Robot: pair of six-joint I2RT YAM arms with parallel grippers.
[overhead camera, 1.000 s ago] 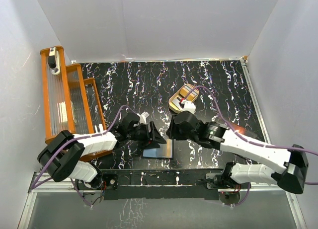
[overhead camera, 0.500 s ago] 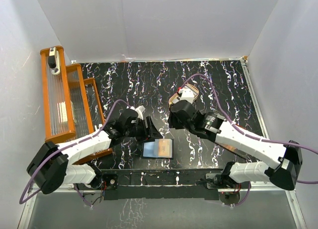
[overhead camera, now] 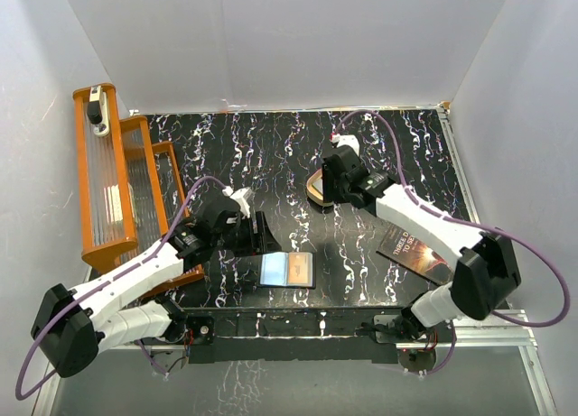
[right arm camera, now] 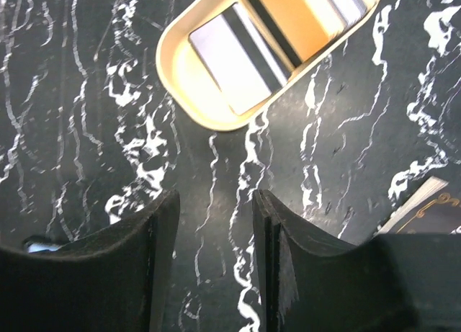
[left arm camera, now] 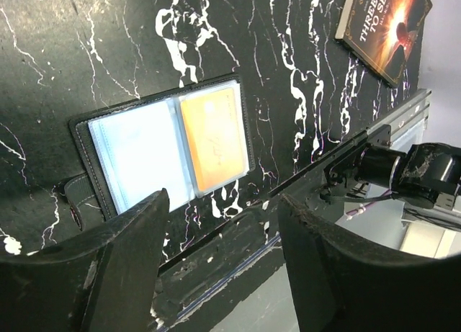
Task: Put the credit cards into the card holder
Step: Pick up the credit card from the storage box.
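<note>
White walls (overhead camera: 271, 46) close in a black marble table (overhead camera: 271, 145) veined with white, and an orange rack (overhead camera: 117, 177) stands along its left side. The only writing I can read is on a dark booklet (overhead camera: 414, 251) with a fiery orange glow on its cover, lying flat near the right front corner: pale capitals spell "THREE" and, below that, "TO SEE"; the word between is too small to be sure of. The card holder (overhead camera: 287, 270) lies open and flat close to the table's front edge, just beside the dark rail (overhead camera: 298, 324) there. It is a black folder with stitched borders and two clear pockets; the left pocket is empty, showing its pale blue lining, and a gold-orange card (left arm camera: 214, 137) fills the right, and I can make out no print on it. The left claw (overhead camera: 256, 234) hovers over the marble just behind the holder, its fingers (left arm camera: 122, 274) spread wide and holding nothing. Further back and to the right sits a tan oval tray (right arm camera: 194, 94) holding the loose cards: a white card (right arm camera: 230, 65) with a black stripe, another orange card (right arm camera: 288, 15) beside it, and pale ones at the far end that run out of view. The right claw (right arm camera: 215, 202) hangs over the near end of the tray, fingers parted and empty, touching nothing. Bare marble lies between tray and holder, and the booklet sits well apart from both.
</note>
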